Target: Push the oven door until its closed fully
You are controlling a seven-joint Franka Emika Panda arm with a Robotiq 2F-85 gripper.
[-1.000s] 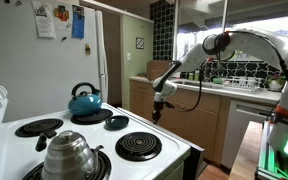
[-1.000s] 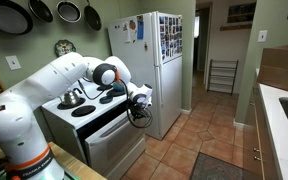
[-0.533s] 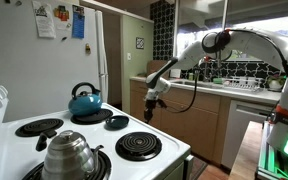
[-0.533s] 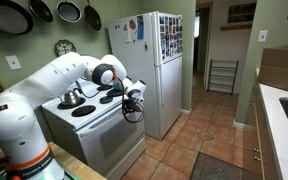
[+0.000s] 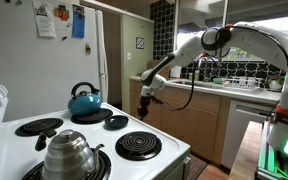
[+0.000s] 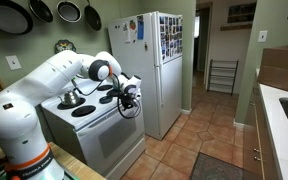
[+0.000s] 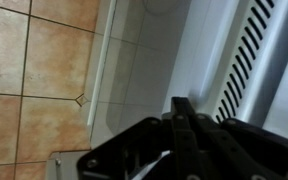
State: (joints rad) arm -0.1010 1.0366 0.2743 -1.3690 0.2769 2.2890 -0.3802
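The white four-burner range stands in both exterior views. Its oven door (image 6: pixel 112 137) is the wide white front panel. In an exterior view it shows only as a thin edge (image 5: pixel 191 160) below the cooktop. In the wrist view the door (image 7: pixel 149 60) fills the middle as a white panel with a long rail. My gripper (image 6: pixel 128 97) is at the door's top right corner, fingers shut and empty, tips against or very near the panel (image 7: pixel 184 108). It also shows above the range's front edge (image 5: pixel 146 97).
A blue kettle (image 5: pixel 84 101) and a steel kettle (image 5: pixel 70 155) sit on the burners. A white fridge (image 6: pixel 156 70) stands just past the range. A tan counter with cabinets (image 5: pixel 199 110) faces it across the tile floor (image 6: pixel 194 145). Vent slots (image 7: pixel 246 50) show beside the door.
My gripper has moved in toward the range front and slightly up. The dark gap along the door's top edge looks narrower than before.
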